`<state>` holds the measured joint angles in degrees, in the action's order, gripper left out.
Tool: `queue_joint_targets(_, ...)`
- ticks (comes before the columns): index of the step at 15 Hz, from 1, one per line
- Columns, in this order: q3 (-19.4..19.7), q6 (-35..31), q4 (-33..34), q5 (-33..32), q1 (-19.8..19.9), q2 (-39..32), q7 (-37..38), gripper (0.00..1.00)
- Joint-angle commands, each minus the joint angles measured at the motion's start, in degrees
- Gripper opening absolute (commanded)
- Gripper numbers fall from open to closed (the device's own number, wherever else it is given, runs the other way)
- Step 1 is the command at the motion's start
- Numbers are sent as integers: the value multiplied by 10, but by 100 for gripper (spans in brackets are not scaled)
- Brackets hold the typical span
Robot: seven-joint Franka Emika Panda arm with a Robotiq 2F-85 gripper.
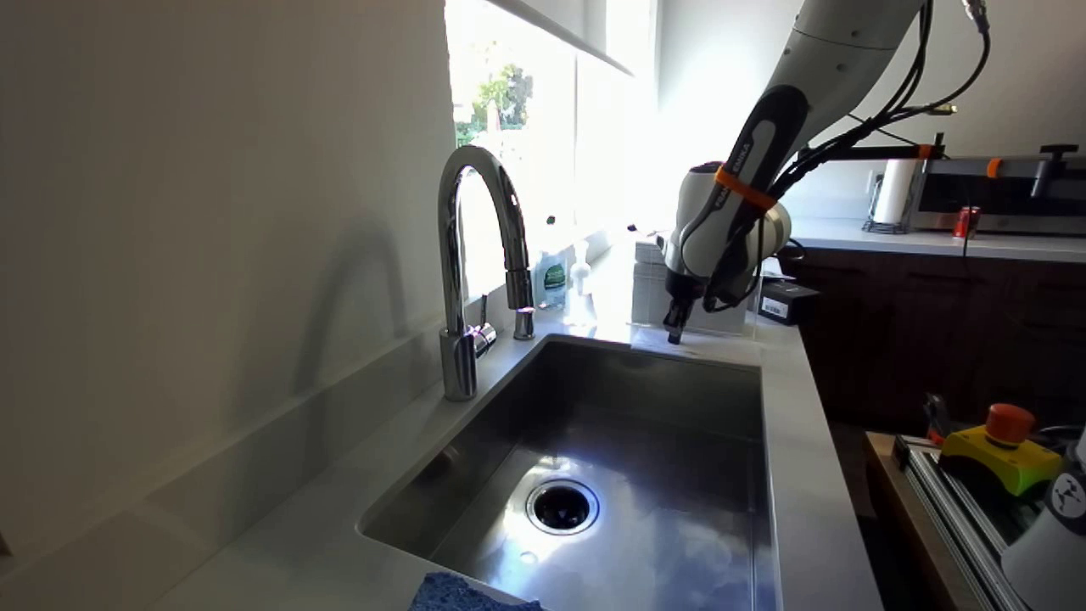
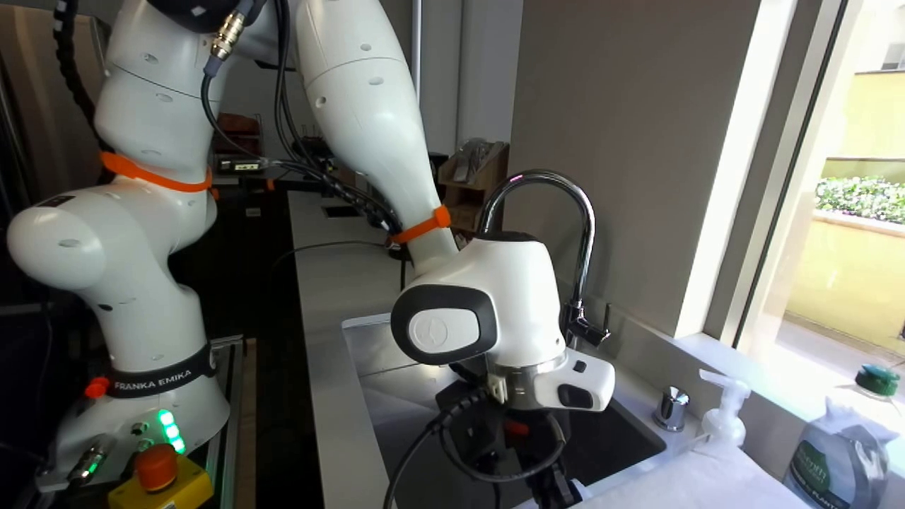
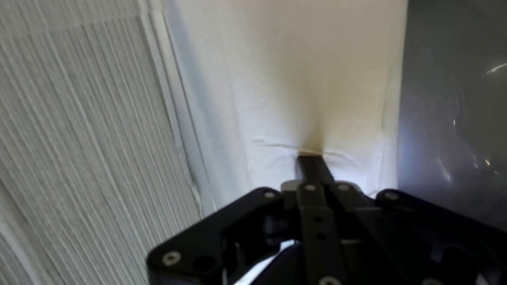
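Paper sheet [image 3: 317, 91], white, lies flat on the countertop [image 1: 814, 475] at one end of the sink [image 1: 679, 475], between the sink's edge and a stack of layered paper [image 3: 87, 138]. Gripper [image 3: 311, 160]: fully narrowed, fingers pressed together, tips down on the sheet. Creases run to both sides of the contact; whether a fold of paper is caught cannot be told. Arm [image 1: 814, 68] slants down to this end of the countertop, an orange strap [image 1: 745, 188] around it. Black box [image 1: 787, 301] sits beside the stack, near the countertop's front edge. Along the window-side edge stand a dish soap bottle [image 2: 834, 459] and a pump bottle [image 2: 722, 424], the latter nearer the faucet [image 1: 459, 365]. Faucet is upright beside the sink's wall-side edge, spout arched. Drain [image 1: 562, 507] is set in the sink's floor. Blue pad [image 1: 467, 596], partly out of view, lies at the sink's opposite end.
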<state>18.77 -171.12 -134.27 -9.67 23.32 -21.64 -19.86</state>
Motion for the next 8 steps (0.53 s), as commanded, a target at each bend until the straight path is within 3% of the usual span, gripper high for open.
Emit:
queue_joint_targets(1, -12, -21, 21, 1, -5, -34, 23, 0)
queue_joint_targets(8, -13, -24, 45, -1, -9, -52, 33, 0)
